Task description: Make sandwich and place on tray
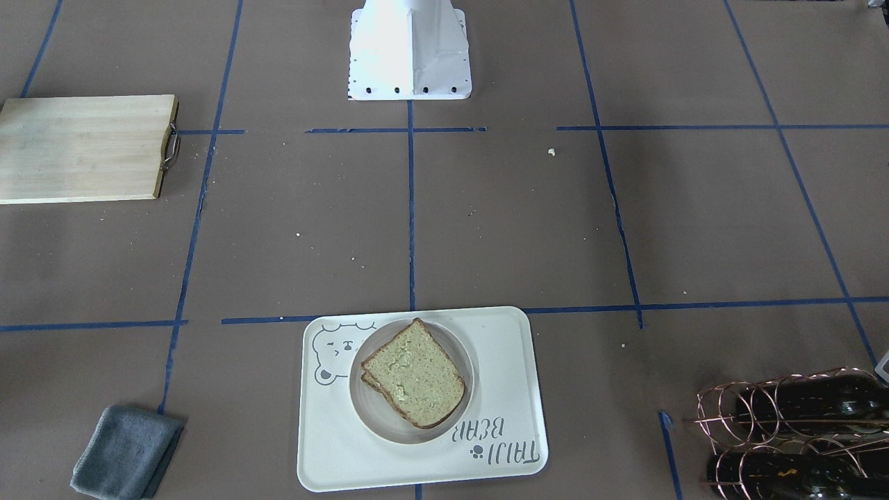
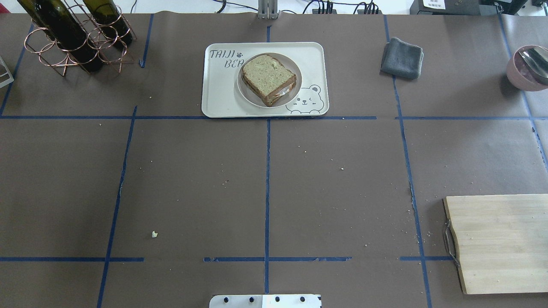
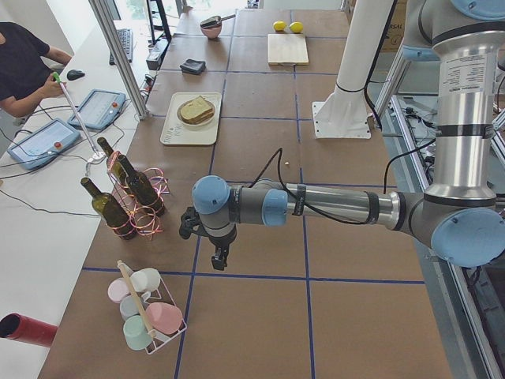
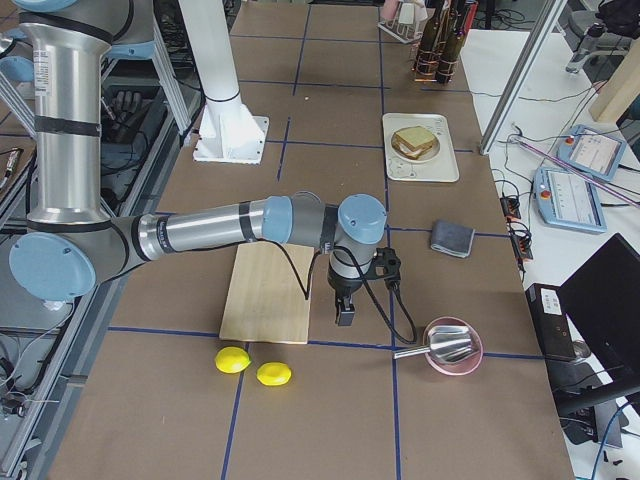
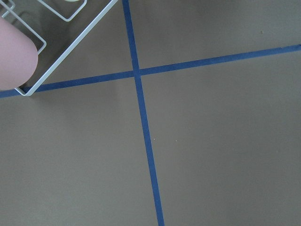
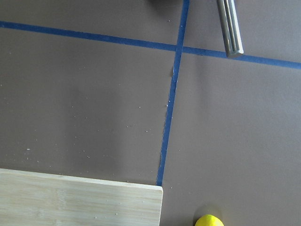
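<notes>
The sandwich, two greenish-tan slices with dark crust, lies on a small round white plate on the cream tray with the bear drawing. In the overhead view the sandwich and tray are at the far middle of the table. My left gripper hangs over bare table far from the tray, near a cup rack. My right gripper hangs beside the cutting board. I cannot tell whether either is open or shut. The wrist views show table and parts of the cup rack and the cutting board.
A wooden cutting board lies at the near right. A grey cloth lies right of the tray. A copper bottle rack stands far left, a pink bowl far right. Two lemons lie past the board.
</notes>
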You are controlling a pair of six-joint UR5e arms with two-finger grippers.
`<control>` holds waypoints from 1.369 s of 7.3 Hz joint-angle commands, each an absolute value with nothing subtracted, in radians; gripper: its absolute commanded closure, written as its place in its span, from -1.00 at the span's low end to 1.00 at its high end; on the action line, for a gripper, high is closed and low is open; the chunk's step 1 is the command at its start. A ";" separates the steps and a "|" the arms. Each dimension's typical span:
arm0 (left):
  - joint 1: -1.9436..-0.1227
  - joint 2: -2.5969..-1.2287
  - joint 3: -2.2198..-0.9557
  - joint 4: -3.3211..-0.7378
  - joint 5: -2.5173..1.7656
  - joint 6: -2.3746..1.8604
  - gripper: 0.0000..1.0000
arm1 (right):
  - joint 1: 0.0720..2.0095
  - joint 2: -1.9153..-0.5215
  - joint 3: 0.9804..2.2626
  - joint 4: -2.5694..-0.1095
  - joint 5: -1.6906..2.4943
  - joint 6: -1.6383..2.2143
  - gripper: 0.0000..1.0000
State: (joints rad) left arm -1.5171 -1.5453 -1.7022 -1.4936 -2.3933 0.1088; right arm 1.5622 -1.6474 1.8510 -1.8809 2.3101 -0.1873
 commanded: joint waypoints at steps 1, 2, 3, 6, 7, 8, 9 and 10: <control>-1.519 -1.566 -1.717 -1.434 -2.391 0.112 -1.00 | 1.562 -1.657 1.852 -1.881 2.312 -0.187 -1.00; -1.519 -1.568 -1.700 -1.436 -2.384 0.110 -1.00 | 1.562 -1.655 1.850 -1.879 2.310 -0.187 -1.00; -1.519 -1.563 -1.706 -1.436 -2.384 0.110 -1.00 | 1.562 -1.657 1.850 -1.856 2.310 -0.186 -1.00; -1.523 -1.551 -1.697 -1.445 -2.364 0.199 -1.00 | 1.559 -1.735 1.858 -1.768 2.318 -0.184 -1.00; -1.523 -1.548 -1.686 -1.445 -2.355 0.202 -1.00 | 1.559 -1.762 1.858 -1.709 2.322 -0.172 -1.00; -1.523 -1.549 -1.666 -1.447 -2.355 0.210 -1.00 | 1.542 -1.763 1.858 -1.709 2.322 -0.157 -1.00; -1.523 -1.549 -1.667 -1.445 -2.353 0.212 -1.00 | 1.526 -1.755 1.859 -1.709 2.324 -0.122 -1.00; -1.528 -1.554 -1.669 -1.439 -2.353 0.213 -1.00 | 1.514 -1.755 1.861 -1.709 2.339 -0.112 -1.00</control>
